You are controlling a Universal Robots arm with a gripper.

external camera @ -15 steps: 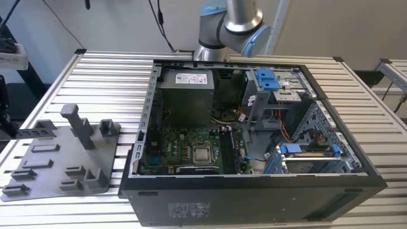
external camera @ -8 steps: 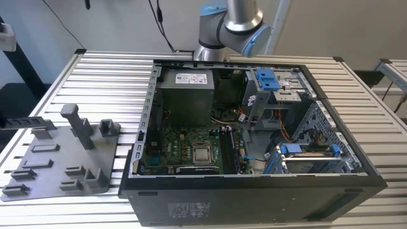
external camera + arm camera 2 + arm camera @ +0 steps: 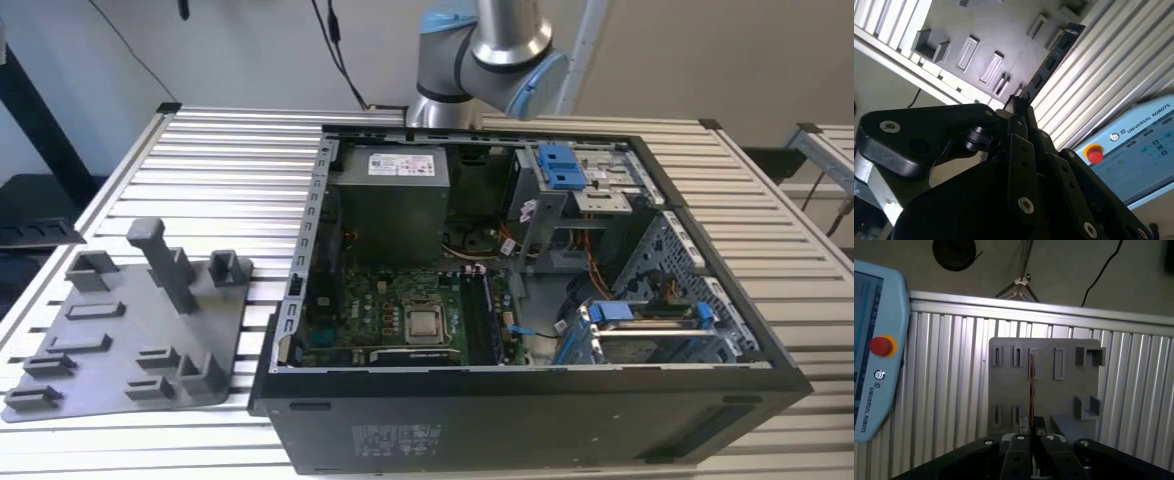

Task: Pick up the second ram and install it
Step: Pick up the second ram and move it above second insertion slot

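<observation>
My gripper (image 3: 1032, 434) is closed to a thin gap on the second ram (image 3: 1030, 385), pinching the stick by its near end. In the first wrist view the stick runs straight out from the fingers, edge-on. In the second wrist view I see it as a dark strip slanting away. Behind it lies the grey tray (image 3: 1064, 395) with its slots and posts, flat on the ribbed metal table (image 3: 944, 400). A blue control pendant (image 3: 874, 355) shows to one side. In the exterior view the open computer case (image 3: 534, 420) sits to the exterior view's right of the tray, with the arm (image 3: 487, 50) behind it.
</observation>
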